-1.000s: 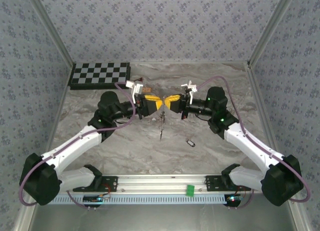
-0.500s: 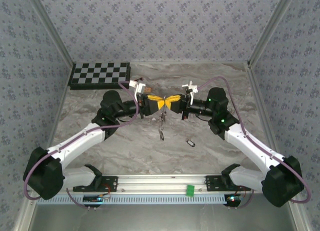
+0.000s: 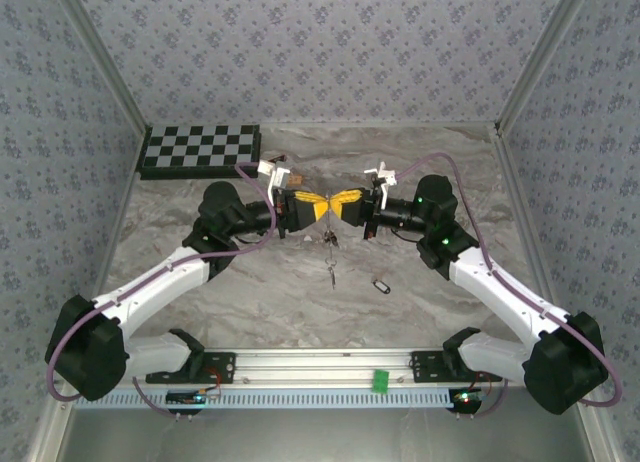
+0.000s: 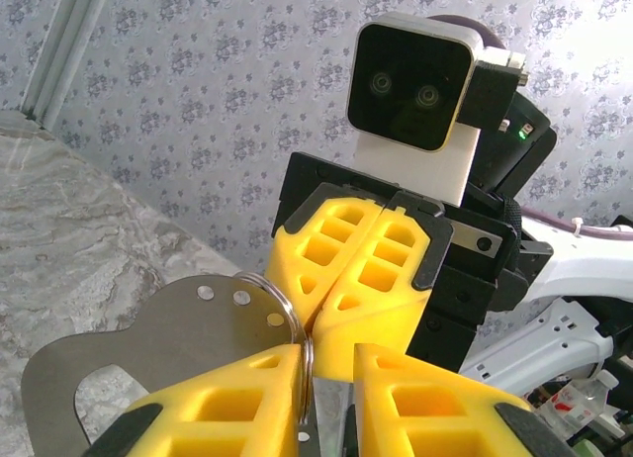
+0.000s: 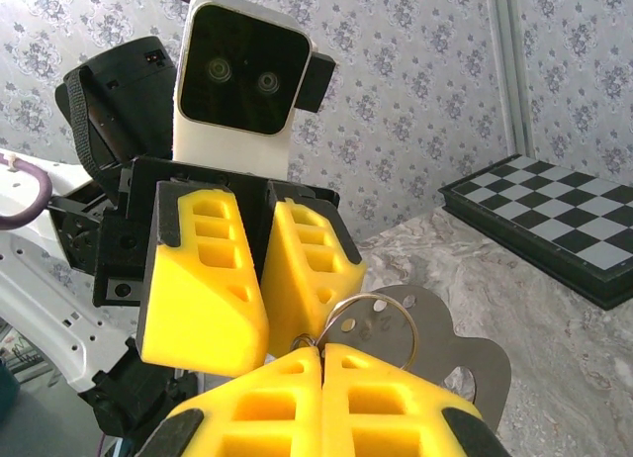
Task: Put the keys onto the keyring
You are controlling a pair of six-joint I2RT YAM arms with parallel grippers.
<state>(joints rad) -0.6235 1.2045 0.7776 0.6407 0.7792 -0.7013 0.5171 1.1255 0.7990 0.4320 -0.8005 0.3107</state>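
While the right gripper (image 5: 321, 356) clamps the keyring (image 5: 376, 296) and the left gripper (image 4: 328, 356) straddles it with jaws ajar, one key (image 3: 380, 284) lies unthreaded.

Colour rundown: the walls (image 3: 300, 52) are grey-blue with a small repeating flower print, and the table (image 3: 270, 292) is veined grey-beige marble. The checkerboard (image 3: 200, 149) is black and white squares. The left arm (image 3: 160, 282) and right arm (image 3: 500, 282) are white with black joints. The left gripper (image 3: 312, 204) and right gripper (image 3: 342, 202) have bright yellow fingers. The keyring (image 5: 371, 297) is silver, the plate (image 4: 148, 348) dull grey, and the keys (image 3: 329, 244) are black with silvery blades. There's a green bit (image 3: 380, 380) too.
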